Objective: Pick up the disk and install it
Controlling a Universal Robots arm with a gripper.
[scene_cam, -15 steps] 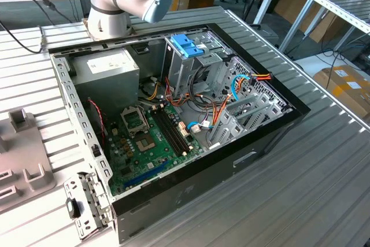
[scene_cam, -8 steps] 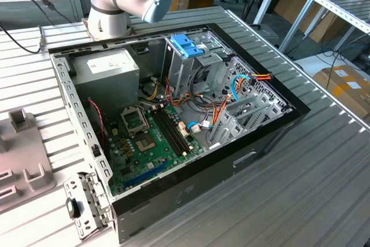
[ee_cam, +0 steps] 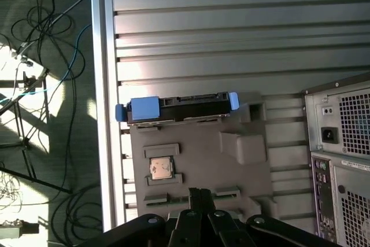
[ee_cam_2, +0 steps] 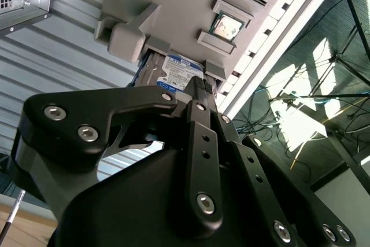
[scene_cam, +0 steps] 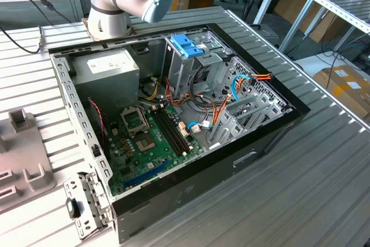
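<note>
Computer case (scene_cam: 173, 143) lies open on table (scene_cam: 300, 189); cables crowd drive cage (scene_cam: 188, 65), likely snag at insertion. Grey holder (ee_cam: 196, 154) carries disk (ee_cam: 176, 107) on edge in end slot; skewed pull could jam it. Gripper (ee_cam: 201, 192) over holder, jaws together, empty: descend thus, you strike disk. Chip (ee_cam: 161, 168) close by, easily knocked.

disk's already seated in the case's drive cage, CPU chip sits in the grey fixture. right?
Not quite. The disk is not in the case: it sits at the edge of the grey fixture, as the first wrist view shows. The CPU chip is in the grey fixture, as you said.
</note>
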